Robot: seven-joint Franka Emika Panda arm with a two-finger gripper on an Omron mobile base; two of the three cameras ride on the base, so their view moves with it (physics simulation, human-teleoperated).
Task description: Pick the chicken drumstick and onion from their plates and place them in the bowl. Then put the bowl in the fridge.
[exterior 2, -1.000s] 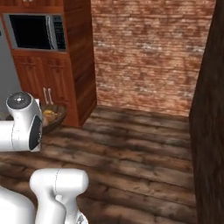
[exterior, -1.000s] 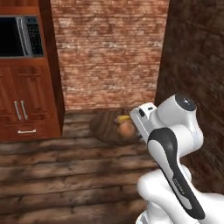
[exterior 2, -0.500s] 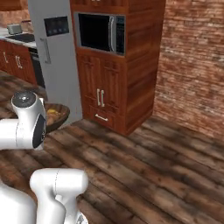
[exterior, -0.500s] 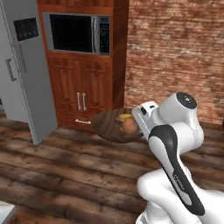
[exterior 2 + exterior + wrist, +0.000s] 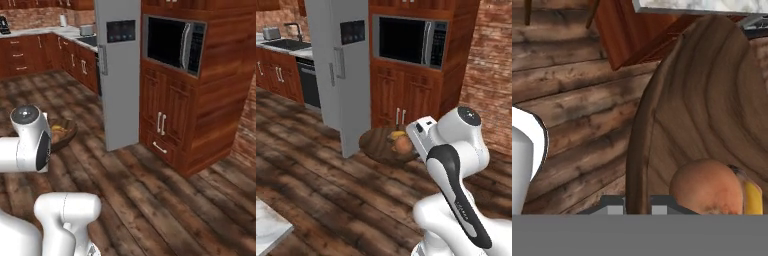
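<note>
Gripping the bowl (image 5: 381, 145) by its rim, the claw (image 5: 637, 202) carries onion (image 5: 402, 144) and chicken drumstick (image 5: 396, 134) near the open fridge (image 5: 343, 65).

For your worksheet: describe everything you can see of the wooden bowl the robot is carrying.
The bowl is wide, shallow and round, of dark brown wood with clear grain. It is held above the plank floor in front of the arm, near the open fridge. The gripper is shut on its rim. Inside lie the reddish-brown onion and the yellowish chicken drumstick, side by side.
</note>
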